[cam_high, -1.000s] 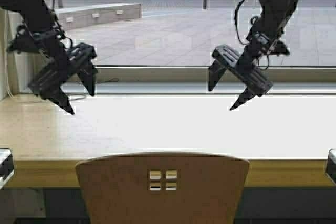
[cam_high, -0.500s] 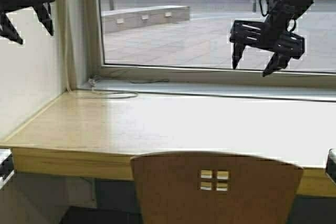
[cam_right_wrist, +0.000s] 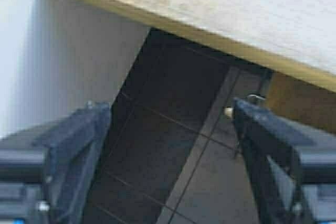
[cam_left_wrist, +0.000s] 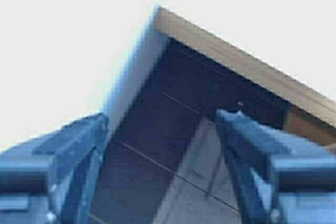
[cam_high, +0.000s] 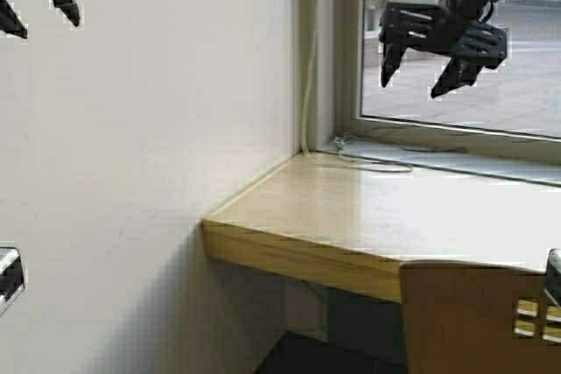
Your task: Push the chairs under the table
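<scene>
While raised high, left gripper (cam_high: 39, 2) and right gripper (cam_high: 431, 66), fingers wide, empty.

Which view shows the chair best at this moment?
The high view: the chair shows its tan backrest and square cut-outs at the lower right, against the table edge. Both wrist views catch only a tan sliver under the tabletop.

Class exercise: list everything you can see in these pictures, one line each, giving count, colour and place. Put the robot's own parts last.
table: one, pale yellowish top, ends against the wall at left.
chair: one, tan, lower right, backrest in front of the table's front edge.
wall: one, white, left.
window: one, behind the table.
cable: one, white, on the sill.
left gripper: black, open, upper left, raised.
right gripper: black, open, upper right, raised.
</scene>
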Tool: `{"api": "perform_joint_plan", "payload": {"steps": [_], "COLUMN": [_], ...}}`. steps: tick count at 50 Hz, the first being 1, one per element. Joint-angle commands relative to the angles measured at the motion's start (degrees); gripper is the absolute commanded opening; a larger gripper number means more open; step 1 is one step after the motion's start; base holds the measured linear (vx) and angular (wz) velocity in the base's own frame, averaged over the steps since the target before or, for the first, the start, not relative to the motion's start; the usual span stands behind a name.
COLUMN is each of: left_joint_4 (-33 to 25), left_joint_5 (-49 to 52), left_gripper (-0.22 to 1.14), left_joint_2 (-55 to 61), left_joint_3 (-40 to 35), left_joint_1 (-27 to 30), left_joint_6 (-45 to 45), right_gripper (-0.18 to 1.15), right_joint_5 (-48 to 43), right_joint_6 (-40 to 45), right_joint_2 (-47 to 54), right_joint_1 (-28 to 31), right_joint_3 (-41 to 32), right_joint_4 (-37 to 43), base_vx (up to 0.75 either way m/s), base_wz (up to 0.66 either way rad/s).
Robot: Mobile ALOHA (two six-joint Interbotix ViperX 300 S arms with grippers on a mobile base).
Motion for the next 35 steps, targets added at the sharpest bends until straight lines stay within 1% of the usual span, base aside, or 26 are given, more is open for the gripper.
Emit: {"api": "perform_joint_plan", "payload": {"steps": [1, 8, 16, 21, 24, 29, 35], "left_joint_4": [0.18, 0.18, 0.18, 0.18, 0.18, 0.18, 0.18], "left_joint_5": [-0.70, -0.79, -0.88, -0.79, -0.97, -2.46, -3.08], "left_gripper": [0.93, 0.93, 0.93, 0.93, 0.93, 0.93, 0.93], "left_joint_2": [-1.23, -4.75, -6.94, -6.94, -6.94, -6.86, -5.62], "left_joint_3": [-0.79, 0.44, 1.41, 1.67, 1.76, 2.29, 2.02], "left_joint_1": [-0.44, -2.90, -5.36, -5.45, -5.45, -5.45, -5.45], "left_joint_6": [-0.09, 0.09, 0.09, 0.00, 0.00, 0.09, 0.00], "right_gripper": [1.00, 1.00, 1.00, 1.00, 1.00, 1.00, 1.00], "right_joint_5": [-0.09, -0.09, -1.76, -1.14, 0.79, 3.34, 3.43], "right_joint_6": [0.26, 0.44, 0.62, 0.18, 0.00, 0.09, 0.18], "right_joint_2": [-0.53, -0.88, -0.79, -1.05, -1.32, -1.41, -1.67], "right_joint_1": [-0.09, 1.76, 4.31, 4.04, 3.69, 3.78, 3.78], "right_joint_3": [-0.44, 0.88, 3.08, 1.41, 0.26, 0.00, -0.44], "right_joint_4": [0.09, 0.97, 1.41, 1.67, 0.44, -1.58, -1.67], "base_vx": [-0.17, -0.21, -0.24, -0.25, -0.29, -0.34, -0.39], "base_wz": [0.52, 0.43, 0.27, 0.23, 0.24, 0.17, 0.09]}}
